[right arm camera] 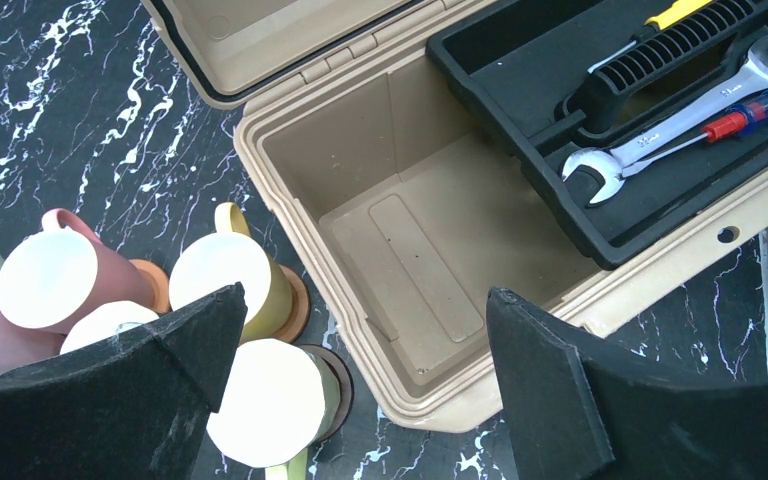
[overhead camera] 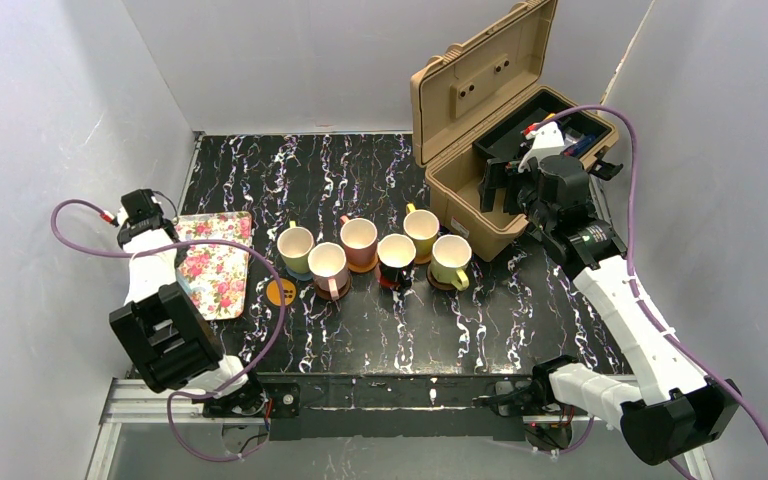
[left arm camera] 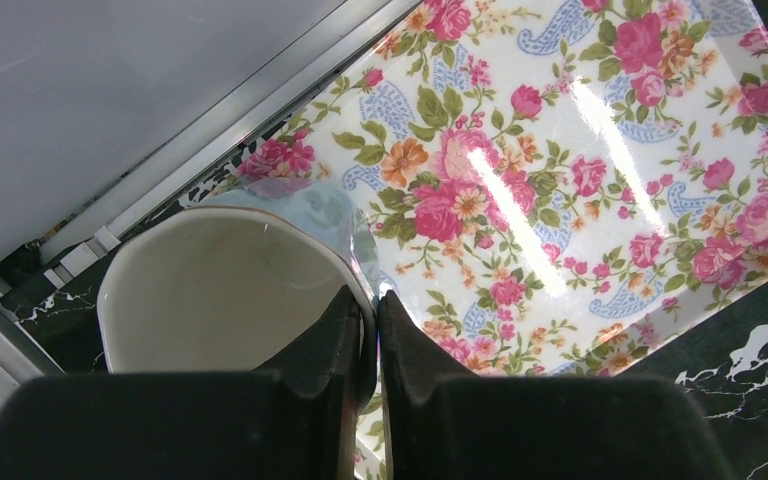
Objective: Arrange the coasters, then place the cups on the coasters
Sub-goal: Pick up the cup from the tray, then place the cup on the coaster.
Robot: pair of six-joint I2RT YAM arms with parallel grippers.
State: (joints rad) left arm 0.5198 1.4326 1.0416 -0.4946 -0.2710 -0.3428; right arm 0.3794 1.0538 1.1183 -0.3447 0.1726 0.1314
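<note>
My left gripper (left arm camera: 377, 297) is shut on the rim of a pale blue cup (left arm camera: 215, 285). One finger is inside its cream bowl and the other outside. The cup sits at the edge of the floral tray (left arm camera: 580, 150); whether it is lifted I cannot tell. Several cups stand on coasters mid-table, among them a green one (overhead camera: 295, 247), a black one (overhead camera: 396, 254) and a lime one (overhead camera: 450, 261). An orange coaster with a dark mark (overhead camera: 281, 292) lies bare beside them. My right gripper (right arm camera: 365, 293) hangs open over the toolbox, holding nothing.
The open tan toolbox (overhead camera: 460, 185) stands at the back right, its lid up. Its black insert (right arm camera: 600, 200) holds a wrench and a screwdriver. The floral tray (overhead camera: 222, 285) lies by the left wall. White walls close in both sides.
</note>
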